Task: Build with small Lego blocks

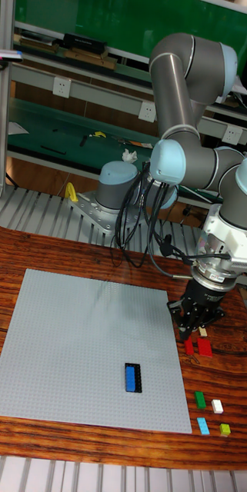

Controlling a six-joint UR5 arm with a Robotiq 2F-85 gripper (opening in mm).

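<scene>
— Starting at the table's near edge, what do you have?

— Four small loose plastic bricks on the dark wooden tabletop (77, 257): a light blue one (203, 426) and a lime-yellow one (225, 430) nearest, then a green one (200, 398) and a white one (217, 406) just behind. To their left lies the big flat grey studded baseplate (69, 338), carrying a blue brick (130, 377) on top of a wider black one.

— And your hand?

— My black two-finger gripper (194, 332) hangs just off the baseplate's right edge, tips down over two red bricks (199, 347) lying side by side. A pale tan piece (204, 332) shows at my fingertips. I cannot tell whether my fingers are apart or clamped on something; the body hides the gap.

— What could go wrong here?

— I judge the two reds are the hazard. They sit so close that a finger landing between them could shove one away or lift both crookedly. A tilted brick would not seat on the studs. My cables (138, 223) hang low behind and could drag.

— Farther back?

— My arm's grey base (117, 192), then a green-topped workbench (38, 123).
</scene>
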